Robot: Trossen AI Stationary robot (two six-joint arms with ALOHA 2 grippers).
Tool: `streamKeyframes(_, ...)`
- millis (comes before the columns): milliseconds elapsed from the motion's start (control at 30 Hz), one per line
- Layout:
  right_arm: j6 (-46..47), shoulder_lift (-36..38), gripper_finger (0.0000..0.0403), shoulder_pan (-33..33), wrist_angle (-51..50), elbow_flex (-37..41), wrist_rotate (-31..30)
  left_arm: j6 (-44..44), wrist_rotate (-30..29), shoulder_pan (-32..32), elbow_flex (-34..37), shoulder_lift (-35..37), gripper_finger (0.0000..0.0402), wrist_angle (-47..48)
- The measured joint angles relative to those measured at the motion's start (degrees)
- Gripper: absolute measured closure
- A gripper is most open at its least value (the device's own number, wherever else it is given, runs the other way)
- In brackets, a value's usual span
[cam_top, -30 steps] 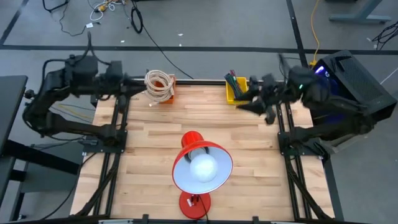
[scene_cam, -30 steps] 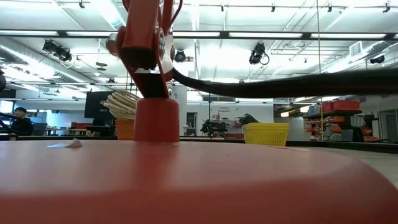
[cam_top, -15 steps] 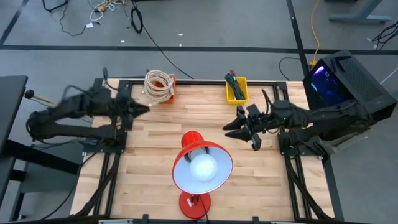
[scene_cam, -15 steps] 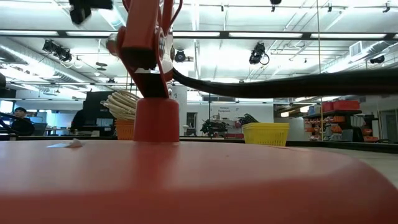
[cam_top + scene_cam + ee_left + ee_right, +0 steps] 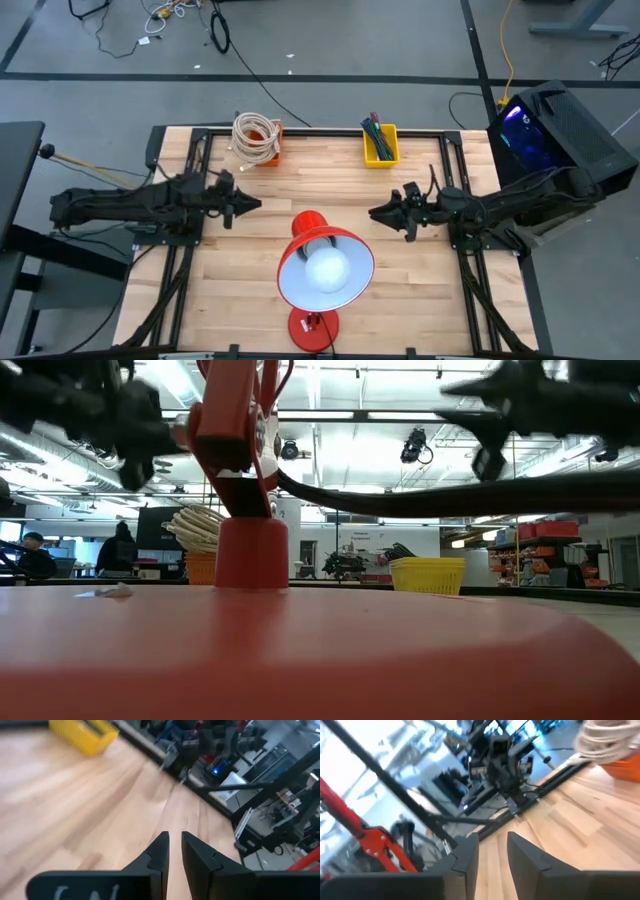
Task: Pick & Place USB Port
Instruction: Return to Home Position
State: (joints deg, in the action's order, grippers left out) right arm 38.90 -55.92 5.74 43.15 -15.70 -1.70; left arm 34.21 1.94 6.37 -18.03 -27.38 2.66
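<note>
No USB port can be made out in these views. A yellow bin (image 5: 379, 143) holding cables stands at the table's far edge, right of the middle. An orange tub with a coil of white cord (image 5: 256, 138) stands at the far edge to its left. My left gripper (image 5: 252, 205) hovers over the table's left half, pointing toward the middle. A narrow gap shows between its fingers (image 5: 174, 839), with nothing in it. My right gripper (image 5: 375, 212) hovers over the right half and points back at the left one. It is open (image 5: 492, 842) and holds nothing.
A red desk lamp (image 5: 322, 262) with a white bulb stands in the table's middle near half, between the grippers. Its base (image 5: 310, 328) is at the near edge and fills the low view (image 5: 300, 660). Bare wood lies between the lamp and the two containers.
Both arms have come down from high over the table's far side, swinging toward its middle. They now reach out nearly level above the wood, facing each other. In the low view both have dropped into the picture from above.
</note>
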Motion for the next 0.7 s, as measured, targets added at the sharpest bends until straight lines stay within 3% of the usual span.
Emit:
streamKeyframes(200,7.8,-0.1,0.0311,0.0,20.2,14.8,-5.9,5.7,0.0,-0.2,9.4,0.6,0.0349,-11.5)
streamKeyframes(533,5.8,0.5,0.0321,0.1,15.8,14.8,-4.9,7.1,-3.3,-0.2,17.3,2.8,0.0349,-12.6)
streamKeyframes(700,3.8,0.5,0.0321,0.1,12.2,14.8,-4.7,5.5,-3.4,-0.2,17.5,2.7,0.0349,-10.9)
